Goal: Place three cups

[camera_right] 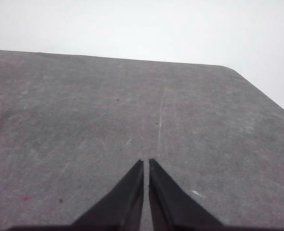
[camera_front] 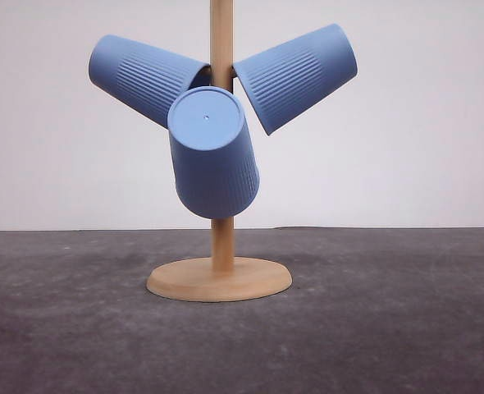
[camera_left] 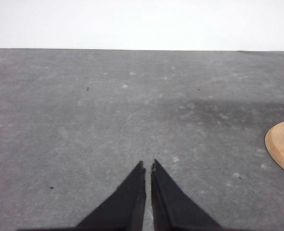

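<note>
The right gripper [camera_right: 146, 163] hangs just above a dark grey table [camera_right: 84, 120], its two black fingers [camera_right: 125, 197] drawn together with a thin slit between the tips. The scuffed tabletop ends at a rounded corner against a pale wall [camera_right: 180, 29].

Left gripper [camera_left: 148, 166], right gripper [camera_right: 146, 163]: fingers together.

**Non-task items in view**

A wooden stand [camera_front: 221, 246] with 1 upright pole and a round base [camera_front: 219, 279] is standing on the dark grey table [camera_front: 390, 328]. A plain white wall [camera_front: 422, 148] is rising behind the table.
</note>
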`<state>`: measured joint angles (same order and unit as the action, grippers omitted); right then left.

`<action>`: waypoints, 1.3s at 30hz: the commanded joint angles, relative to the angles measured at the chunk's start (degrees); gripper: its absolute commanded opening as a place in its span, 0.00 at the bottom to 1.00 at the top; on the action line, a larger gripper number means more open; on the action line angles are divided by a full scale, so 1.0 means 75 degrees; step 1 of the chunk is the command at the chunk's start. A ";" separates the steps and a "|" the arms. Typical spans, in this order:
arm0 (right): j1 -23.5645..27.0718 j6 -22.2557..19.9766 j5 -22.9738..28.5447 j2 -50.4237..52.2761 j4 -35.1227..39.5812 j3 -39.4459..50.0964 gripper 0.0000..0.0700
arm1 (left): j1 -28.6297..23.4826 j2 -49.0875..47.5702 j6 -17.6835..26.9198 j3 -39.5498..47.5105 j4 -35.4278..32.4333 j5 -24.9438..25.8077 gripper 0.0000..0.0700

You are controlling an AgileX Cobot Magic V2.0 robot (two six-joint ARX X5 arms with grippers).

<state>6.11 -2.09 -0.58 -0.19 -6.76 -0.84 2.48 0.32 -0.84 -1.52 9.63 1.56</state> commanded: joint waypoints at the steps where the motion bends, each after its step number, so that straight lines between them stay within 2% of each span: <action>1: 0.0009 0.0111 0.0022 -0.0003 0.0102 0.0023 0.02 | -0.0009 -0.0006 0.0041 0.0096 -0.0085 -0.0012 0.00; 39: 0.0009 0.0111 0.0023 -0.0003 0.0102 0.0023 0.02 | -0.0009 -0.0006 0.0041 0.0096 -0.0085 -0.0012 0.00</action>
<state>6.11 -2.09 -0.58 -0.19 -6.74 -0.84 2.48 0.32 -0.84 -1.52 9.63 1.56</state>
